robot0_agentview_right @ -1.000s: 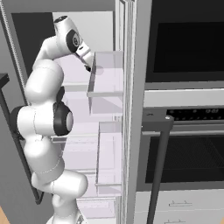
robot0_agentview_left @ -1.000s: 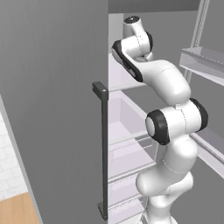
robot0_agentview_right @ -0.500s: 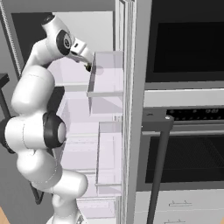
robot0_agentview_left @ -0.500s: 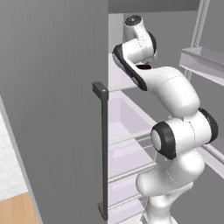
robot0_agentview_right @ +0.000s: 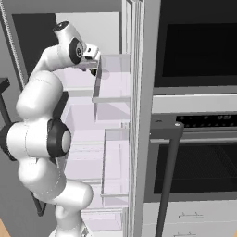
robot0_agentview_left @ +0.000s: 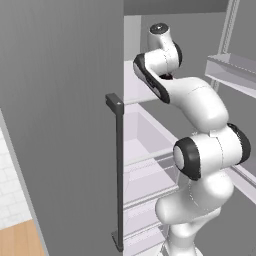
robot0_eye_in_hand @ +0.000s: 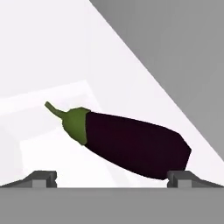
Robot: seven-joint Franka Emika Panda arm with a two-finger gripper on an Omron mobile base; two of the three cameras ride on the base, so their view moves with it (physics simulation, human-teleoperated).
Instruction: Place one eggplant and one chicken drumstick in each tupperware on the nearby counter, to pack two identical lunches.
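Facing eggplant (robot0_eye_in_hand: 127,146) on white shelf (robot0_eye_in_hand: 52,65); pincer (robot0_eye_in_hand: 111,177) wide, holding nothing

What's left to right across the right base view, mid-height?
Robot arm → clear fridge door bins → fridge door edge → fridge door handle → oven window.

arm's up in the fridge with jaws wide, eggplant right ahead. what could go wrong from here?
1. The eggplant lies slantwise across the open gripper, its fat end by one fingertip; closing there could likely roll or pinch it off-centre.
2. The hand works close beside the clear door bin; pulling out could clip it.
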